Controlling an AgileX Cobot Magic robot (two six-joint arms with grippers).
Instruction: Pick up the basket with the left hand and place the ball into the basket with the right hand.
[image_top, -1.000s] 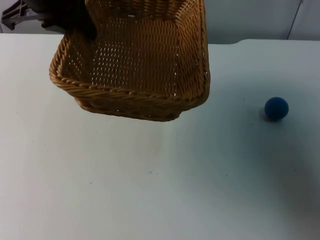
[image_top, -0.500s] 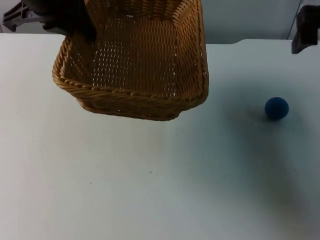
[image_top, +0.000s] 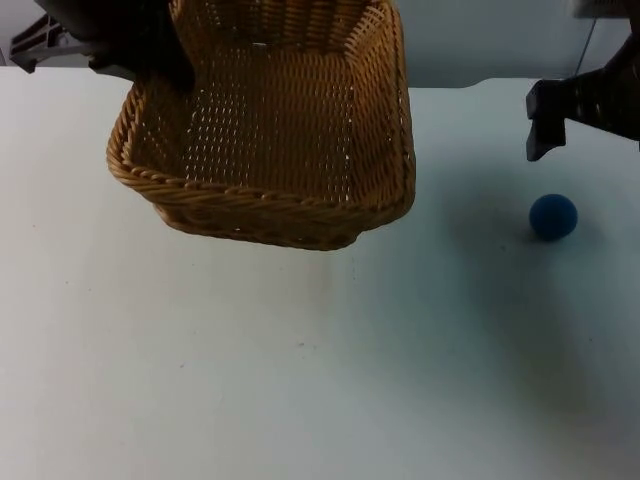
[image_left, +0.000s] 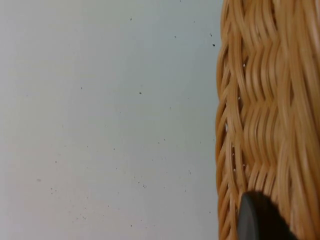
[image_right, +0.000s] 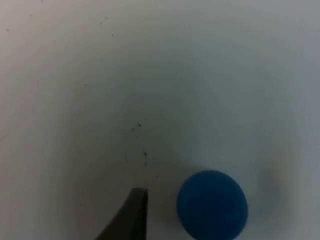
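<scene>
While the top view shows the left gripper (image_top: 150, 55) clamped on the far-left rim of the one wicker basket (image_top: 270, 140), held tilted above the tabletop (image_top: 300, 370), the left wrist view shows the woven wall under a fingertip. The single blue ball (image_top: 553, 216) rests on the tabletop at right. The right gripper (image_top: 560, 120) hangs just beyond it; its fingers are apart.

A speckled white table top (image_top: 250, 380) ends at a grey partition wall (image_top: 480, 40).
</scene>
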